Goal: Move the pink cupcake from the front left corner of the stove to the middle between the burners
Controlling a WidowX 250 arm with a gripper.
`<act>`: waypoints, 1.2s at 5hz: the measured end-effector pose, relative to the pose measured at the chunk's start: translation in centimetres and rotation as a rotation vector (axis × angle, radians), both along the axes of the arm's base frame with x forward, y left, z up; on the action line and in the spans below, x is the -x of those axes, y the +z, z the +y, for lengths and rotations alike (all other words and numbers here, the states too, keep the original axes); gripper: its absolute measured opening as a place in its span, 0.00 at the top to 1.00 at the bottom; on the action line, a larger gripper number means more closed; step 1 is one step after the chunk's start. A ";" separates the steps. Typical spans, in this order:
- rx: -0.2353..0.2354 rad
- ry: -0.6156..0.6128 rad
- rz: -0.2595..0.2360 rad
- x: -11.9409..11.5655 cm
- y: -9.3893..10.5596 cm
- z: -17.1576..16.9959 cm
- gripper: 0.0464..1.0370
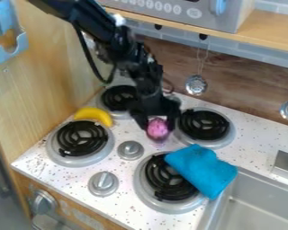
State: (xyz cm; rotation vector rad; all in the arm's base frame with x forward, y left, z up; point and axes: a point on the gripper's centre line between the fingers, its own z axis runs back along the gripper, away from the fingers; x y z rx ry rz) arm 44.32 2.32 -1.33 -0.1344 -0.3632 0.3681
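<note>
Purple toy [158, 129], rounded and pinkish, sat near the middle of the white speckled stove top [137, 134], directly beneath the black tool [158, 125] and just to the left of the coil burner at the right rear [203, 124]. Whether the tool was spread or clamped on it could not be told. The arm [101, 24] entered at the upper left, slanted down toward the right, then bent at the wrist into a steep, nearly upright drop, so the tool pointed down at the stove. A dark cable [89, 58] looped out on the left side of the arm. A yellow toy banana [93, 115] lay to the left, between the two left-hand burners. Nearer the camera, a silver knob [130, 150] stood close to the toy, and a blue cloth [201, 170] lay partly over the front right burner [147, 197], reaching the sink's edge [222, 207].
</note>
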 end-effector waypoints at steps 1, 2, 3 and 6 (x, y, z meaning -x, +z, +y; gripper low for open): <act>-0.015 -0.054 0.010 0.3 0.5 -0.1 0.04; -0.020 -0.095 0.013 0.4 0.5 -0.3 0.04; -0.035 -0.140 0.059 1.0 0.3 -0.2 0.04; -0.029 -0.189 0.032 3.1 2.0 -0.5 0.04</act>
